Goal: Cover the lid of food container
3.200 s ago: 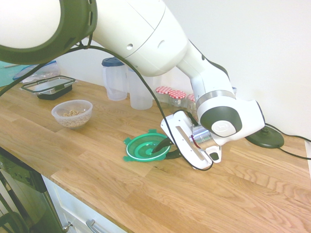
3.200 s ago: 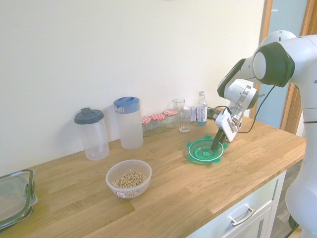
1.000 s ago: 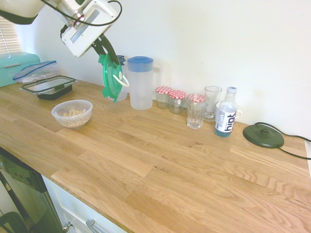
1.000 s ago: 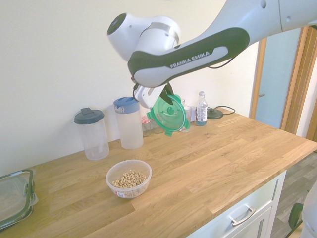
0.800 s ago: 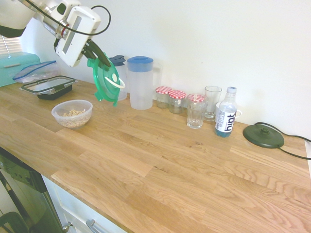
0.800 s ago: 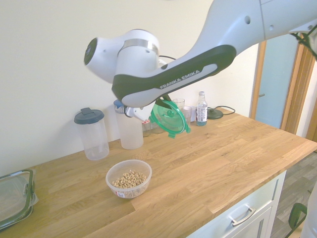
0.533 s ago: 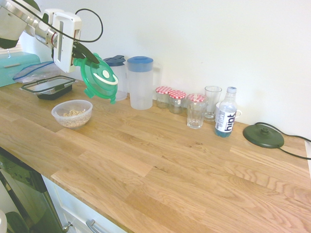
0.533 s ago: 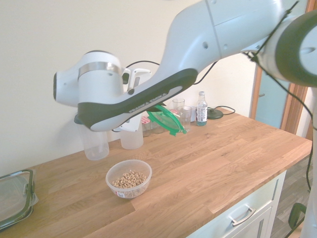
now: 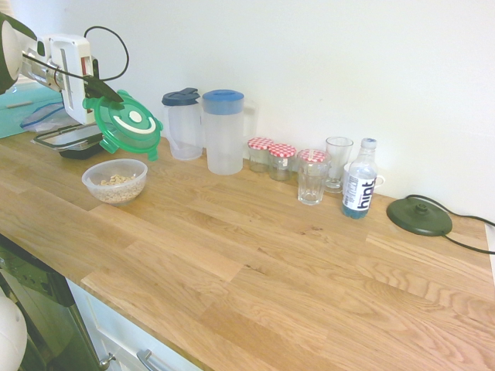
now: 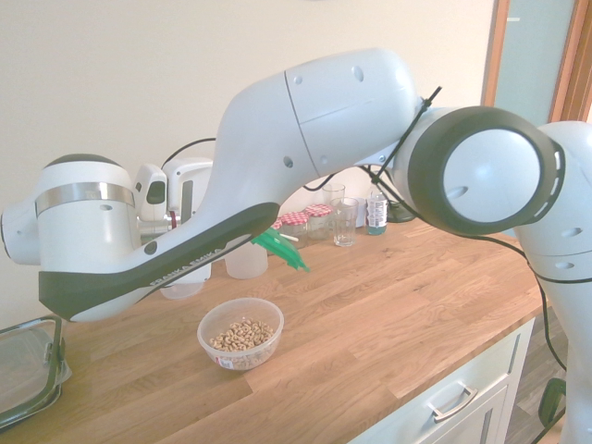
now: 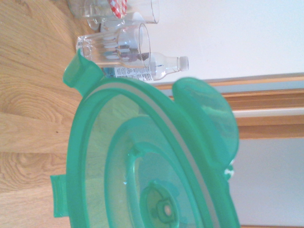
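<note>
At upper left, the lid [image 9: 126,122] is gripped by its edge in the clenched claw [image 9: 99,91], tilted in the air above the container [image 9: 115,180] on the desk [image 9: 255,263]. Lowering and seating it are left.

Two lidded pitchers [image 9: 207,128], red-checked jars [image 9: 271,157], glasses [image 9: 323,173]; water bottle [image 9: 358,188], worktop [image 9: 309,263]

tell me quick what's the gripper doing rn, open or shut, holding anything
Gripper: shut on the green lid, holding it by its rim in the air above the food container, not yet placed on it.
</note>
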Controlling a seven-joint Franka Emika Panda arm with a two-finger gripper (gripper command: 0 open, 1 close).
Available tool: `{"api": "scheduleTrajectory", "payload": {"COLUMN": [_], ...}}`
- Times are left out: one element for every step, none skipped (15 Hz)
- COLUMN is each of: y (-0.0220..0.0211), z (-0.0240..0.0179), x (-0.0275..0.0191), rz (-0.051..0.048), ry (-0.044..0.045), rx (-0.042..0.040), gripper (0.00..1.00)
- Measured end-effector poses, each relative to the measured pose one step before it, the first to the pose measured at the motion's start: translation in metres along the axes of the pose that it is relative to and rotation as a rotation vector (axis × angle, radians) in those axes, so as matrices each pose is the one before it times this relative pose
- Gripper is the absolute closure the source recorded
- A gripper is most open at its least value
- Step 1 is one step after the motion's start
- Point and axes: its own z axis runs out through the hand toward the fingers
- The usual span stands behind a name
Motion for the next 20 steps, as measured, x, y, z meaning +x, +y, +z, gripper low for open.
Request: {"api": "scheduleTrajectory", "payload": {"y": [-0.00260,-0.00083,-0.00003,-0.00067,-0.00217,-0.00351,-0.00492,-0.00581,-0.00624,-0.00566,-0.00474,-0.00377,-0.00263,-0.00280,-0.00320,-0.00317,-0.00307,-0.00273,-0.00263,-0.00284], "z": [-0.00546,-0.00710,-0.00836,-0.00822,-0.00687,-0.00516,-0.00264,-0.00001,0.00176,0.00337,0.00358,0.00224,0.00081,-0.00062,-0.00127,-0.00126,-0.00147,-0.00131,-0.00145,-0.00147], "x": [-0.00574,-0.00756,-0.00896,-0.00951,-0.00967,-0.00938,-0.00848,-0.00789,-0.00624,-0.00362,-0.00265,-0.00382,-0.00451,-0.00441,-0.00352,-0.00288,-0.00373,-0.00348,-0.00351,-0.00373], "rz": [-0.00320,-0.00789,-0.00869,-0.00836,-0.00715,-0.00789,-0.00754,-0.00613,-0.00134,0.00083,0.00120,0.00049,0.00012,-0.00201,0.00006,0.00148,-0.00231,-0.00279,-0.00272,-0.00301], "ry": [0.01011,0.01190,0.01392,0.01532,0.01489,0.01375,0.01284,0.01225,0.01091,0.01015,0.01188,0.00871,0.00722,0.01151,0.01703,0.01610,0.01175,0.00932,0.00968,0.00990], "rx": [0.00332,0.00752,0.00894,0.00797,0.00417,0.00070,-0.00438,-0.00785,-0.00972,-0.01162,-0.00825,-0.00569,-0.00297,0.00149,0.00023,-0.00160,-0.00138,-0.00132,-0.00114,-0.00129], "gripper": [1.00,1.00,1.00,1.00,1.00,1.00,1.00,1.00,1.00,1.00,1.00,1.00,1.00,1.00,1.00,1.00,1.00,1.00,1.00,1.00]}}
